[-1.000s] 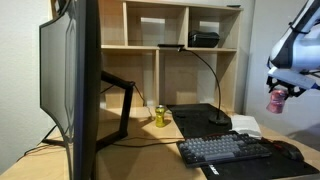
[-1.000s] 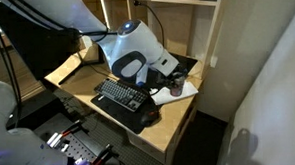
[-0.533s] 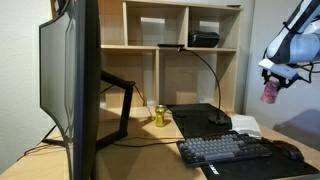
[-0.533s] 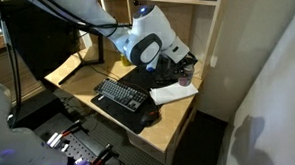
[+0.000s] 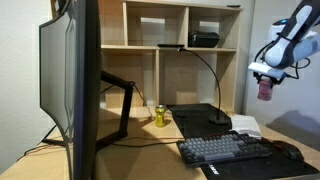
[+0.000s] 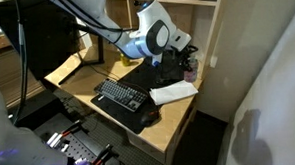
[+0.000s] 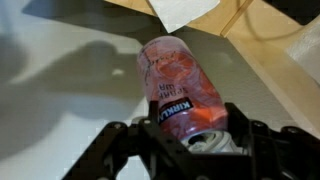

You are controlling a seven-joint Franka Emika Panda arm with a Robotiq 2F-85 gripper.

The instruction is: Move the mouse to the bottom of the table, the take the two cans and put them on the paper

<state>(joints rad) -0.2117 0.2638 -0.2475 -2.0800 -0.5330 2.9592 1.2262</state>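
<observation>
The claw (image 7: 192, 132), closed round the red-pink can (image 7: 180, 80), holds it high over the desk (image 5: 140, 148), apparently to clear the keyboard (image 6: 120, 97) on the way to the paper (image 6: 174, 91).

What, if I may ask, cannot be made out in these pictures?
- Wrist view: the jaws hide the lower end of the red can.
- Wrist view: the top edge cuts off the paper.
- Exterior view: the label of the yellow can is too small to read.
- Exterior view: the mouse is small, dark and blurred.
- Exterior view: the monitor hides part of the table.
</observation>
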